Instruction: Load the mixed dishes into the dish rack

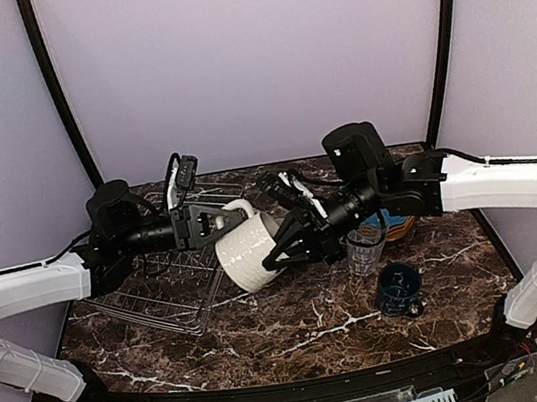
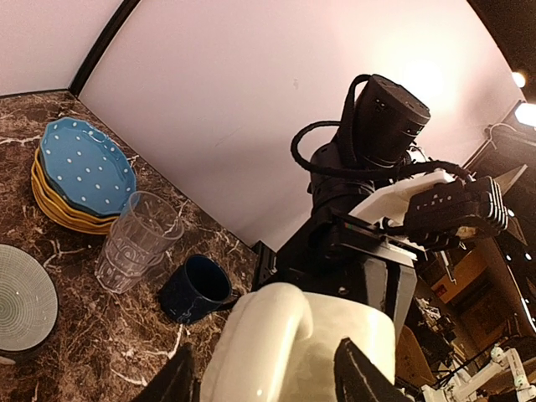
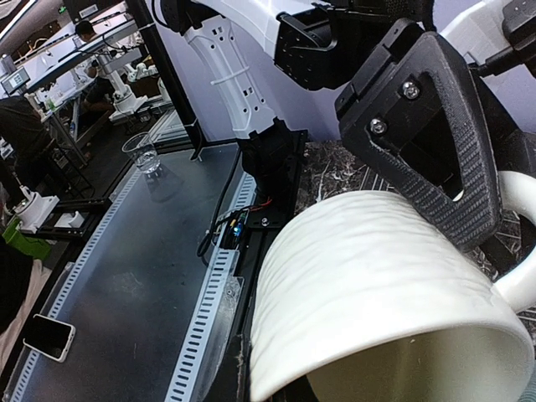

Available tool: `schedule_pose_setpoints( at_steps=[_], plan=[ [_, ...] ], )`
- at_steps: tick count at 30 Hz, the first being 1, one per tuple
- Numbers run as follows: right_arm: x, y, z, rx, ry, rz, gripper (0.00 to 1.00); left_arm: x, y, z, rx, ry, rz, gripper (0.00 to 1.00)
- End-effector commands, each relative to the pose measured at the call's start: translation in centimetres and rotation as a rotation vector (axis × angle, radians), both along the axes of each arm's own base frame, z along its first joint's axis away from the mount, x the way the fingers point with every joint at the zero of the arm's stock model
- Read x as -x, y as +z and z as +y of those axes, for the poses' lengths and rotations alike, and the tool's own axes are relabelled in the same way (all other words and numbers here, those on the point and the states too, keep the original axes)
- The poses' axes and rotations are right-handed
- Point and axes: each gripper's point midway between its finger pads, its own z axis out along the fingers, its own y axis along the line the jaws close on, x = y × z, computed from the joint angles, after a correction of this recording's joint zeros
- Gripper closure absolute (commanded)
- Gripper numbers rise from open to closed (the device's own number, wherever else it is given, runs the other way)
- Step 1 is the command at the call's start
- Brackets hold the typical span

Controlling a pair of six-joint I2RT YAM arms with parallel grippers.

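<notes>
A cream mug (image 1: pixel 246 253) hangs tilted in the air over the right end of the dish rack (image 1: pixel 157 300). My right gripper (image 1: pixel 290 246) is shut on its rim; in the right wrist view the mug (image 3: pixel 377 276) hides the fingertips. My left gripper (image 2: pixel 268 378) stands open with a finger on each side of the mug's handle (image 2: pixel 268 335), small gaps showing. The clear ribbed glass (image 1: pixel 364 252), dark blue mug (image 1: pixel 399 290) and the stack of plates (image 1: pixel 401 228) stand on the table to the right. The pale-teal bowl (image 2: pixel 23 306) shows in the left wrist view.
The plate stack has a blue dotted plate (image 2: pixel 84 167) on top and mustard-yellow ones (image 2: pixel 57 209) beneath. The rack's wires lie flat on the dark marble table (image 1: pixel 298 333). Both arms meet over the table's middle.
</notes>
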Motion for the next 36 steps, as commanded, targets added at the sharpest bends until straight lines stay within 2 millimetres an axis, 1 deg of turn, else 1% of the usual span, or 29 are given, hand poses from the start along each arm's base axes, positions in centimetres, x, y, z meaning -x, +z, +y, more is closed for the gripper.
schedule_pose_setpoints(
  at_steps=[1, 10, 12, 13, 14, 15, 16, 17, 18, 21, 22, 23, 24, 25, 26, 27, 28, 29, 31, 33, 34, 35, 36],
  plan=[
    [0.0, 3.6, 0.3, -0.167, 0.049, -0.057, 1.00, 0.7, 0.4, -0.3, 0.043, -0.032, -0.026, 0.50],
    [0.0, 3.3, 0.4, -0.182, 0.068, -0.039, 1.00, 0.5, 0.5, -1.0, 0.064, -0.051, -0.030, 0.65],
    [-0.1, 3.2, 0.4, -0.181, 0.069, -0.036, 1.00, 0.6, 0.7, -1.2, 0.072, -0.058, -0.031, 0.70],
    [-0.1, 3.1, 0.4, -0.181, 0.070, -0.034, 1.00, 0.6, 0.7, -1.2, 0.075, -0.063, -0.031, 0.75],
    [-0.2, 3.0, 0.4, -0.180, 0.068, -0.031, 1.00, 0.7, 0.8, -1.3, 0.082, -0.066, -0.030, 0.78],
    [-0.2, 3.0, 0.4, -0.180, 0.069, -0.030, 1.00, 0.7, 0.9, -1.3, 0.085, -0.070, -0.030, 0.83],
    [-0.3, 2.9, 0.4, -0.178, 0.066, -0.027, 1.00, 0.8, 1.0, -1.3, 0.092, -0.072, -0.031, 0.87],
    [-0.4, 2.9, 0.4, -0.178, 0.063, -0.027, 1.00, 0.8, 1.2, -1.3, 0.096, -0.071, -0.033, 0.95],
    [-0.5, 2.9, 0.4, -0.179, 0.057, -0.029, 1.00, 0.8, 1.4, -1.2, 0.102, -0.069, -0.035, 0.98],
    [-1.5, 2.6, 0.4, -0.153, 0.010, 0.007, 1.00, 0.5, 1.8, -1.0, 0.108, -0.037, -0.035, 0.99],
    [-1.9, 2.5, 0.5, -0.141, -0.005, 0.013, 0.97, 0.4, 1.8, -0.9, 0.097, -0.028, -0.031, 0.99],
    [-2.3, 2.4, 0.5, -0.126, -0.019, 0.020, 0.92, 0.1, 2.0, -0.9, 0.094, -0.004, -0.035, 0.99],
    [-2.6, 2.1, 0.6, -0.111, -0.031, 0.026, 0.86, -0.1, 1.6, -0.8, 0.064, 0.011, -0.030, 0.99],
    [-2.8, 2.1, 0.6, -0.104, -0.043, 0.026, 0.77, -0.6, 1.8, -0.7, 0.054, 0.043, -0.034, 0.99],
    [-3.1, 1.9, 0.6, -0.092, -0.058, 0.028, 0.69, -0.7, 1.4, -0.4, 0.019, 0.060, -0.033, 0.99],
    [-3.3, 1.8, 0.5, -0.080, -0.072, 0.029, 0.62, -1.2, 1.8, -0.3, 0.007, 0.090, -0.041, 0.99],
    [-3.5, 1.7, 0.4, -0.074, -0.081, 0.024, 0.57, -1.4, 1.1, 0.0, -0.038, 0.108, -0.034, 0.99],
    [-3.7, 1.6, 0.4, -0.066, -0.096, 0.020, 0.52, -1.8, 1.1, 0.4, -0.070, 0.139, -0.018, 0.99],
    [-4.3, 1.6, 0.1, -0.051, -0.135, 0.008, 0.47, -2.8, 0.9, 1.4, -0.123, 0.190, 0.002, 0.99],
    [-5.0, 1.6, -0.1, -0.040, -0.174, -0.005, 0.43, -4.2, 0.5, 2.8, -0.173, 0.253, 0.040, 0.99],
    [-5.5, 1.5, -0.3, -0.031, -0.201, -0.014, 0.42, -5.5, 0.8, 4.0, -0.182, 0.302, 0.052, 0.99],
    [-5.8, 1.4, -0.4, -0.022, -0.221, -0.019, 0.41, -5.8, -0.4, 4.8, -0.230, 0.318, 0.100, 0.99],
    [-6.1, 1.3, -0.5, -0.014, -0.237, -0.024, 0.39, -7.1, 0.1, 6.1, -0.240, 0.362, 0.109, 0.99]
  ],
)
